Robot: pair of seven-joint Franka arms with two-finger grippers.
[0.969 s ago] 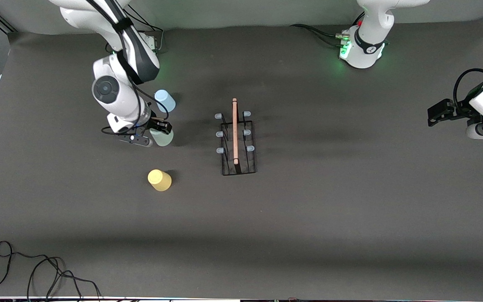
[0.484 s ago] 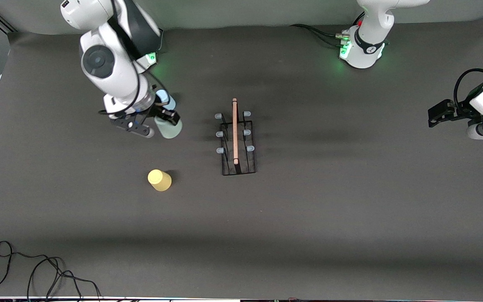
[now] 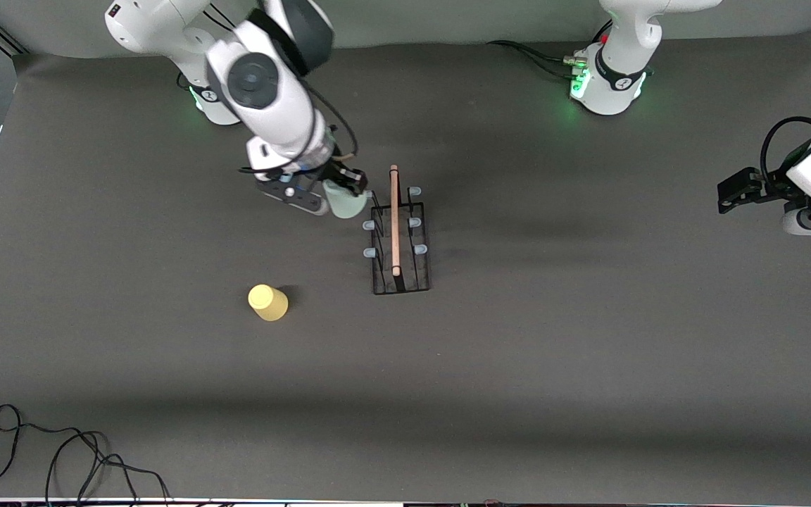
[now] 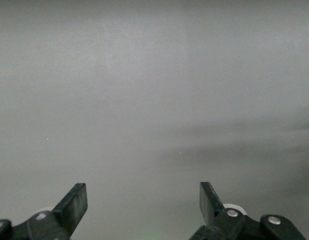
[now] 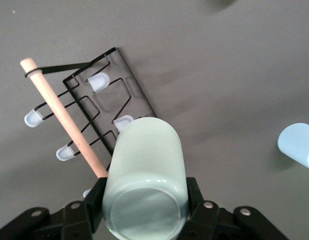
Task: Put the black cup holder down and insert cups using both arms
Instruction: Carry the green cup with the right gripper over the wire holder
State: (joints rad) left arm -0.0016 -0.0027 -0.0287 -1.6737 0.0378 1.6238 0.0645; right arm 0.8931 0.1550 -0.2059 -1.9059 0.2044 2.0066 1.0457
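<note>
While the right gripper (image 3: 344, 189) is clamped on the pale green cup (image 5: 144, 180), it hangs over the end of the black cup holder (image 3: 400, 239) farthest from the front camera, beside the wooden handle (image 3: 394, 218). Yellow cup (image 3: 267, 302) stands on the table (image 3: 588, 352), nearer the camera. Blue cup (image 5: 299, 145) lies on the table. Left gripper (image 4: 143, 207) waits at its end, fingers spread, holding nothing.
</note>
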